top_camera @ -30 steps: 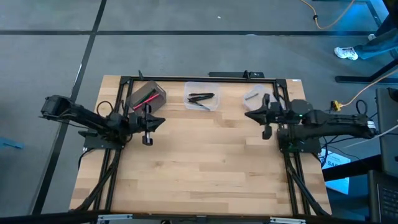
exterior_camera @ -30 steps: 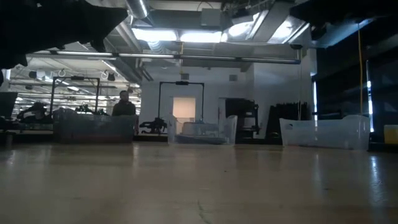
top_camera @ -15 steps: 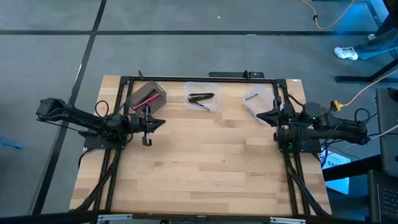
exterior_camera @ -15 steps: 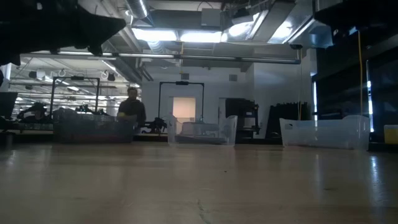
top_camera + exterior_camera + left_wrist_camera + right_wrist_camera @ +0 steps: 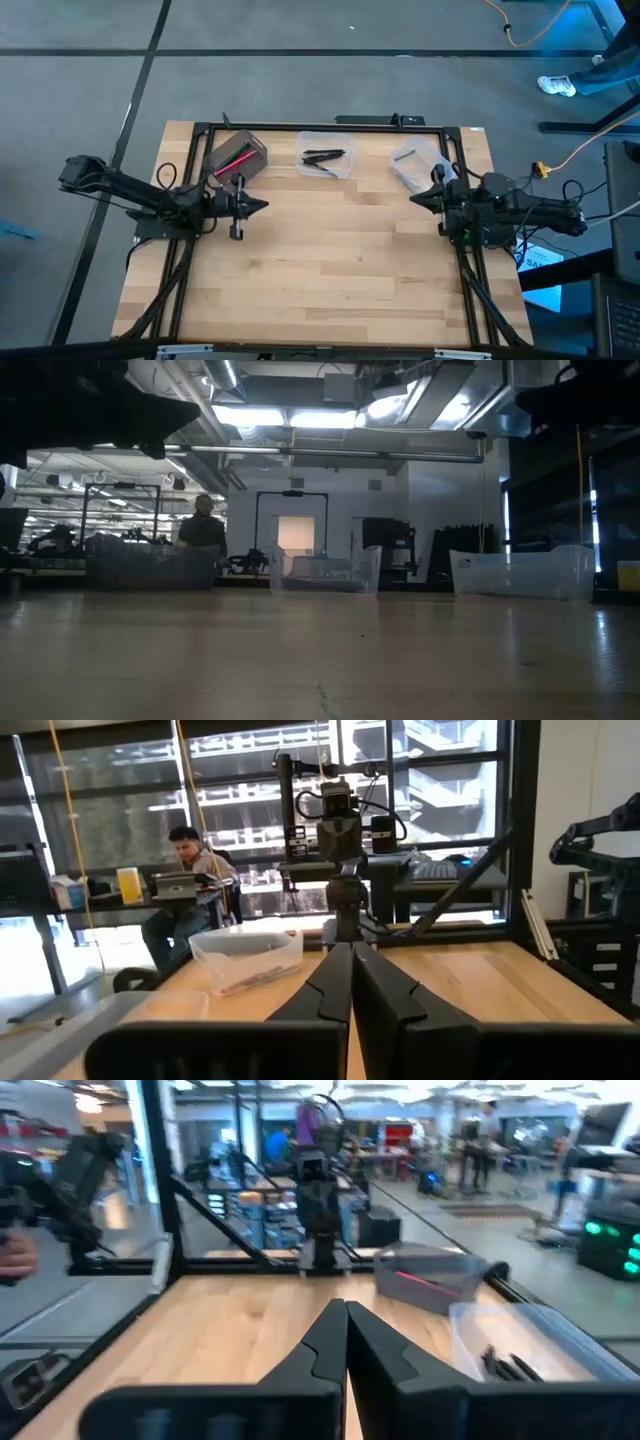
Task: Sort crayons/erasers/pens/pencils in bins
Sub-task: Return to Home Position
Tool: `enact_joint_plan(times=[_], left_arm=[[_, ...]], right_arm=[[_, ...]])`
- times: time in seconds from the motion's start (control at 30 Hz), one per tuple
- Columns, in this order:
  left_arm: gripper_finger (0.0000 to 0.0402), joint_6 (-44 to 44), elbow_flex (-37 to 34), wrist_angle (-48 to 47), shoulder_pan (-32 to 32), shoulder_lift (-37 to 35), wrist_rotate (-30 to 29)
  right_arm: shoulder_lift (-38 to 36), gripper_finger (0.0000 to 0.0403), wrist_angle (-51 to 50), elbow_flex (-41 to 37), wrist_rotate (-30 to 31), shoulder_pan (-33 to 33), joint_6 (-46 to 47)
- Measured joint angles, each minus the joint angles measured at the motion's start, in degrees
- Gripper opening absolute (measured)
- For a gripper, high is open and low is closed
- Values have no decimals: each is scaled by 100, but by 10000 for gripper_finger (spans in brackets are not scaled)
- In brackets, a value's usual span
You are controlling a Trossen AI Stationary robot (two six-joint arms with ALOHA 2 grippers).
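Both grippers hang over bare table, shut and holding nothing. My left gripper (image 5: 264, 206) (image 5: 350, 956) is near the left edge, just in front of the opaque grey box (image 5: 236, 155), which holds red and pink sticks (image 5: 234, 159). My right gripper (image 5: 414, 200) (image 5: 345, 1316) is near the right edge, in front of the clear rounded tub (image 5: 414, 163) with a grey stick (image 5: 404, 155) in it. Between them, at the far edge, stands the clear squarish tub (image 5: 325, 155) with black sticks (image 5: 323, 157). The right wrist view shows the grey box (image 5: 440, 1278) and the black sticks (image 5: 505, 1365).
The three bins stand in a row along the table's far edge (image 5: 150, 568) (image 5: 325, 573) (image 5: 520, 573). A black frame (image 5: 320, 127) runs around the table. The wooden top (image 5: 330, 260) between and in front of the grippers is bare. A person (image 5: 203, 525) shows in the room behind.
My right gripper has drawn back toward the table's right edge and a little toward the near edge. My left gripper has shifted slightly toward the near edge. Both have stayed shut. The person in the background has moved a little.
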Motion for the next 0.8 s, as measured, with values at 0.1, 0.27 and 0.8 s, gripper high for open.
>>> enact_joint_plan(times=[0.1,0.27,0.8], left_arm=[[1,-13,0,-43,-5,0,-1],[5,-82,0,-179,-5,2,-1],[3,-166,0,-254,-334,13,-23]], right_arm=[[-306,11,-20,-46,-201,-2,-29],[-547,11,-118,-43,-256,-1,-32],[-549,12,666,-720,-271,-2,126]])
